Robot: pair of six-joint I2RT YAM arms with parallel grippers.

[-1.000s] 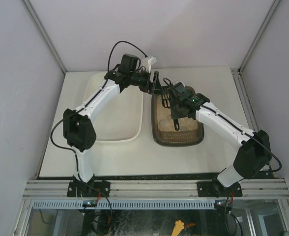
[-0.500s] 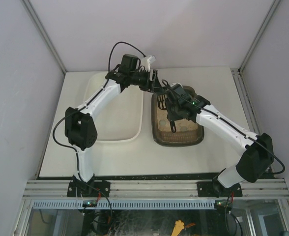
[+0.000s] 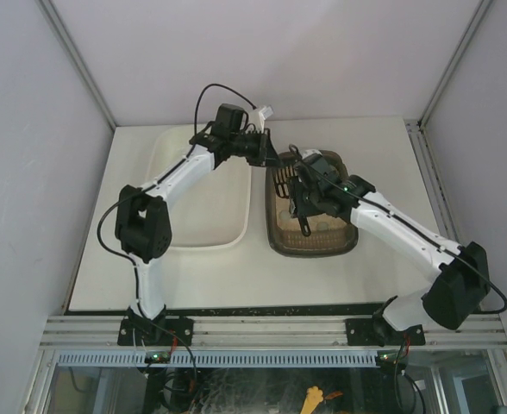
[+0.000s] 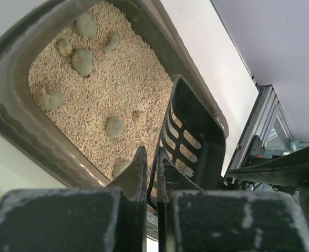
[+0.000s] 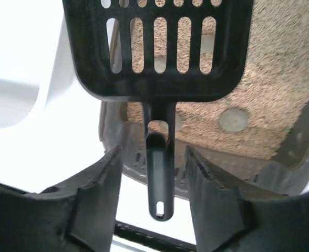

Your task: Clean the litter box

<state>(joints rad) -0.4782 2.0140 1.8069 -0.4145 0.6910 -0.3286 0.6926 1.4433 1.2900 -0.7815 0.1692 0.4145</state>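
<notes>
The litter box (image 3: 315, 248) is a dark tray of beige litter (image 4: 128, 79) with several grey clumps (image 4: 82, 62). A black slotted scoop (image 3: 283, 182) hangs over its left half, handle (image 3: 305, 226) pointing toward the near edge. My left gripper (image 3: 266, 153) is shut on the side wall of the scoop's head (image 4: 192, 137) at the box's far left corner. My right gripper (image 5: 152, 155) is open, its fingers (image 5: 104, 178) standing on either side of the scoop's handle (image 5: 160, 173) without touching it. One clump (image 5: 233, 119) lies under the scoop head (image 5: 154, 52).
A larger white tub (image 3: 203, 194) stands directly left of the litter box, its wall (image 5: 18, 58) beside the scoop. A metal frame rail (image 3: 271, 331) runs along the table's near edge, and grey walls enclose the other sides.
My left gripper has closed on the scoop's head. My right gripper has opened and let go of the handle. Both wrists shifted slightly back toward the near edge.
</notes>
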